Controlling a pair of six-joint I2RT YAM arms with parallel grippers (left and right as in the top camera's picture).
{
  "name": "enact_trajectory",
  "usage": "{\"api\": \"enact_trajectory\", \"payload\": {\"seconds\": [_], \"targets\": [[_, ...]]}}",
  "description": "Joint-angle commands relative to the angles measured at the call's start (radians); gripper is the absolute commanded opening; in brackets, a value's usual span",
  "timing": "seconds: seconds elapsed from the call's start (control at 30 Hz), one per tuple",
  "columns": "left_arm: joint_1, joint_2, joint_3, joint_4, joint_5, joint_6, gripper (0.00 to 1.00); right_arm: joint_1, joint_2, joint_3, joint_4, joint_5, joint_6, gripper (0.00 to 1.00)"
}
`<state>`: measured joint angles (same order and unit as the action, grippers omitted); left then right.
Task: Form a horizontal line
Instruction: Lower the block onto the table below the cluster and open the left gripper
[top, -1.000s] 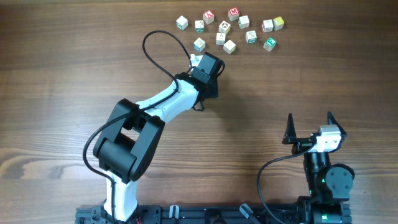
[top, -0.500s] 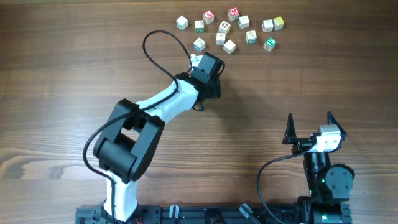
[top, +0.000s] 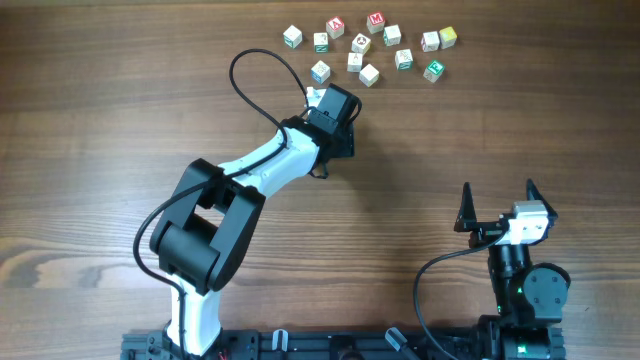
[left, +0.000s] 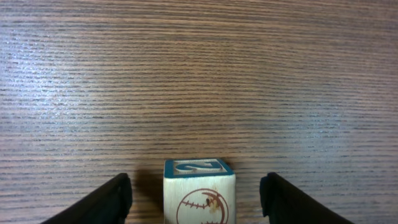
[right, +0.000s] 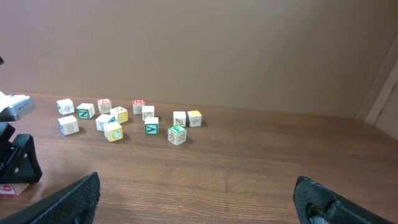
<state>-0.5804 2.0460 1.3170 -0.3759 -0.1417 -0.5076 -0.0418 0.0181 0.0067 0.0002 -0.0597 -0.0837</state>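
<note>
My left gripper (top: 338, 128) is open and points down at the table, just below the scattered cubes. In the left wrist view its fingers (left: 196, 185) stand on either side of one whitish cube (left: 199, 194) with a blue "2" on top and a red and tan baseball on its face. There are gaps on both sides of that cube. No row of touching cubes shows; the horizontal line is hidden or out of view. My right gripper (top: 498, 200) is open and empty at the front right, and its fingers (right: 196, 193) are spread wide over bare wood.
Several loose letter cubes (top: 370, 45) lie scattered at the back of the table; they also show in the right wrist view (right: 124, 118). A black cable (top: 260, 60) loops above the left arm. A whitish red-marked piece (right: 7, 188) sits under the left gripper.
</note>
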Motion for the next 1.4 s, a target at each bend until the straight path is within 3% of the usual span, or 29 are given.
{"api": "enact_trajectory", "payload": {"seconds": [0.0, 0.3, 0.83, 1.2, 1.37], "targets": [[0.005, 0.019, -0.010, 0.003, -0.009, 0.007, 0.61, 0.005, -0.009, -0.002, 0.002, -0.009, 0.006, 1.00], [0.005, 0.019, -0.010, 0.003, -0.009, 0.007, 0.55, 0.005, -0.009, -0.002, 0.002, -0.009, 0.006, 1.00], [0.005, 0.019, -0.010, 0.002, -0.009, 0.007, 0.34, 0.005, -0.009, -0.002, 0.002, -0.010, 0.006, 0.99], [0.005, 0.019, -0.010, 0.002, -0.008, 0.012, 0.31, 0.005, -0.009, -0.002, 0.002, -0.009, 0.006, 1.00], [0.005, 0.019, -0.010, 0.002, -0.001, 0.084, 0.31, 0.005, -0.009, -0.002, 0.002, -0.009, 0.005, 1.00]]}}
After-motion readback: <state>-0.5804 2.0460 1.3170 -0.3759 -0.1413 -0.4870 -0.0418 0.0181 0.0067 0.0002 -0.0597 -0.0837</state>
